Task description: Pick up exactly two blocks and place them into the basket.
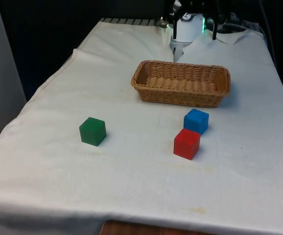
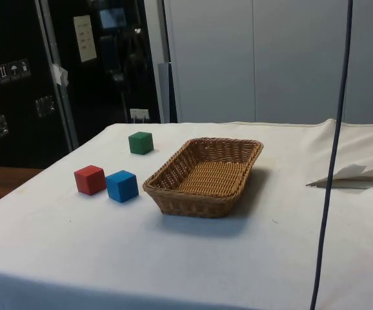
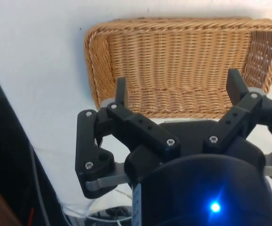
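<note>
A woven wicker basket (image 1: 180, 66) (image 2: 173, 175) (image 3: 98, 61) sits empty at the middle of the table. Closer to the front edge lie three blocks. The blue block (image 1: 196, 121) (image 2: 122, 186) is just in front of the basket, with the red block (image 1: 186, 143) (image 2: 90, 179) right beside it. The green block (image 1: 92, 131) (image 2: 141, 143) is apart, towards the front view's left. In the wrist view my gripper (image 3: 177, 87) is open with nothing between its fingers (image 3: 122, 92). It hangs high over the basket's rim on the robot's side.
The arm's white base (image 1: 188, 29) stands beyond the basket. A dark cable (image 2: 332, 168) hangs down in the side view near a fold of white cloth (image 2: 357, 173). The cloth drops off at the table's edges.
</note>
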